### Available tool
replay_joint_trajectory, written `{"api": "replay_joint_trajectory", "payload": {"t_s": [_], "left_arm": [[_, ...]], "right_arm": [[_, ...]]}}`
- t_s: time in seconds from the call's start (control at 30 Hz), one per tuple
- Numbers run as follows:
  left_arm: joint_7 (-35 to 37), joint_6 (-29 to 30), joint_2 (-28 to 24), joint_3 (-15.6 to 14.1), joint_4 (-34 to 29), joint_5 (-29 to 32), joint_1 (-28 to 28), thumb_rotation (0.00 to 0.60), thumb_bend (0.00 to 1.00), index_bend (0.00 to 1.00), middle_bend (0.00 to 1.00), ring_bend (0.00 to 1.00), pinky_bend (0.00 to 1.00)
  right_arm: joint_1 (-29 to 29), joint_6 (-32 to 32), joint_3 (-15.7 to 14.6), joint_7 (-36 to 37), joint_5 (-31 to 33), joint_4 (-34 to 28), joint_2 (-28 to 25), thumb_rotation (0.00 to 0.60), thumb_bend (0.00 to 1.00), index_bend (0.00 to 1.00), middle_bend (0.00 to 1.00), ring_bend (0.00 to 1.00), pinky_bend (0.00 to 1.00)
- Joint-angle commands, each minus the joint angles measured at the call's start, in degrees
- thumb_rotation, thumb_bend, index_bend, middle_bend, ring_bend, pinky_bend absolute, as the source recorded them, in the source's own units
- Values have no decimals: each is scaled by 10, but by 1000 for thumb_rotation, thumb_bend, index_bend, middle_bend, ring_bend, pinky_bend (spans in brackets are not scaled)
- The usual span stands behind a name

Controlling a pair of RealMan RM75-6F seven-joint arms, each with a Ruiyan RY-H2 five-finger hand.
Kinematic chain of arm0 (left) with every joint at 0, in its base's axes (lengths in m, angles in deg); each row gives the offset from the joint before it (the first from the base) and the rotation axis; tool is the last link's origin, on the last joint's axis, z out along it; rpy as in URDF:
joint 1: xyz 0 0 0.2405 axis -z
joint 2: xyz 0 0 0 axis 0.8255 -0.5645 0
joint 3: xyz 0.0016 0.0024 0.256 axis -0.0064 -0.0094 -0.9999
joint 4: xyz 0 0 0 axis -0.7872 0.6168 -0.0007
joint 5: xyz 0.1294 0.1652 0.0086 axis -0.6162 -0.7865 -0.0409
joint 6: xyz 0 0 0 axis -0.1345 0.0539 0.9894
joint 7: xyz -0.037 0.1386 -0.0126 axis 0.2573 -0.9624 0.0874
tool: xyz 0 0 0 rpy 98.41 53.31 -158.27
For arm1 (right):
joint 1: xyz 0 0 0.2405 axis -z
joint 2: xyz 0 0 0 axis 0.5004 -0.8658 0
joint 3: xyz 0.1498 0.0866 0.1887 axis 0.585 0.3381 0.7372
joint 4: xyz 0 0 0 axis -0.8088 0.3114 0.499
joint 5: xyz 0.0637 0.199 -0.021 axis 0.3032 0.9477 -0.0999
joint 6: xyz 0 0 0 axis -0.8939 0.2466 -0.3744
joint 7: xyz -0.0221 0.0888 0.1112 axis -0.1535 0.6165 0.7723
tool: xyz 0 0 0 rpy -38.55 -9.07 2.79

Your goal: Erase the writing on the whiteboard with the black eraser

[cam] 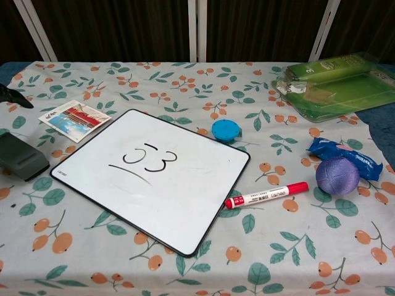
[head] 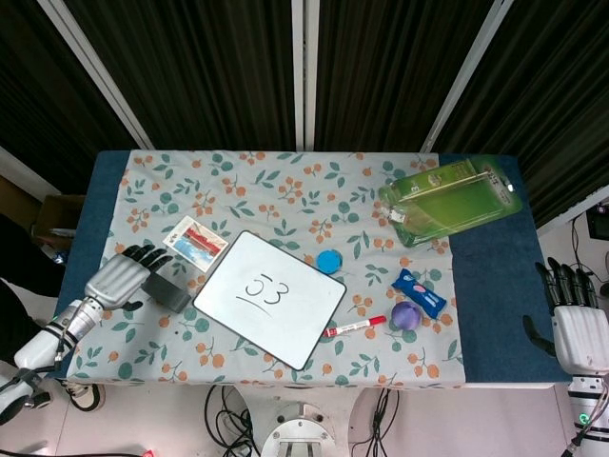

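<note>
The whiteboard [head: 285,314] [cam: 185,203] lies tilted at the table's middle, with "53" and a curved stroke [cam: 148,161] written on it. The black eraser [head: 174,295] [cam: 21,158] lies flat on the cloth just left of the board. My left hand [head: 122,277] hovers over the eraser's left end with fingers spread and holds nothing; in the chest view only a dark fingertip [cam: 12,95] shows at the left edge, above the eraser and apart from it. My right hand [head: 577,330] hangs open beyond the table's right edge.
A picture card [head: 195,243] [cam: 74,116] lies behind the eraser. Right of the board are a blue round lid [head: 329,261], a red marker [head: 354,327], a purple ball [head: 406,315] and a blue packet [head: 419,292]. A green plastic package [head: 452,200] sits at the back right.
</note>
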State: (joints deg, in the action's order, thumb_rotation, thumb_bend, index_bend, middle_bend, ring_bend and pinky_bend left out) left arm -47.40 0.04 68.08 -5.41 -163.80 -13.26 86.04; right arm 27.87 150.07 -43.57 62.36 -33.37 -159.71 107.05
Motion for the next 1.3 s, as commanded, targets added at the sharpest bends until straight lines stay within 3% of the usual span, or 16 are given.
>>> {"api": "replay_joint_trajectory", "payload": {"t_s": [0.03,0.43,0.87,1.3], "left_arm": [[-6,-15,12,-12,16,-13,15,600,155,119,107,80,184],[34,-7,50,-30,60,-20,30,600,189,243,203,156,199],[78,66,91,-44,119,-32,11,600,230,373,316,246,259],[103,86,116,-60,165,-42,9,600,232,381,324,252,267]], "right_arm": [[1,3,1,-1,0,-1,-2,600,271,0,0,0,0],[1,-1,2,0,4,-1,-1,600,272,0,0,0,0],[1,-8,0,-2,11,1,1,600,273,0,0,0,0],[-1,-14,0,-11,16,-3,2,600,275,0,0,0,0]]}}
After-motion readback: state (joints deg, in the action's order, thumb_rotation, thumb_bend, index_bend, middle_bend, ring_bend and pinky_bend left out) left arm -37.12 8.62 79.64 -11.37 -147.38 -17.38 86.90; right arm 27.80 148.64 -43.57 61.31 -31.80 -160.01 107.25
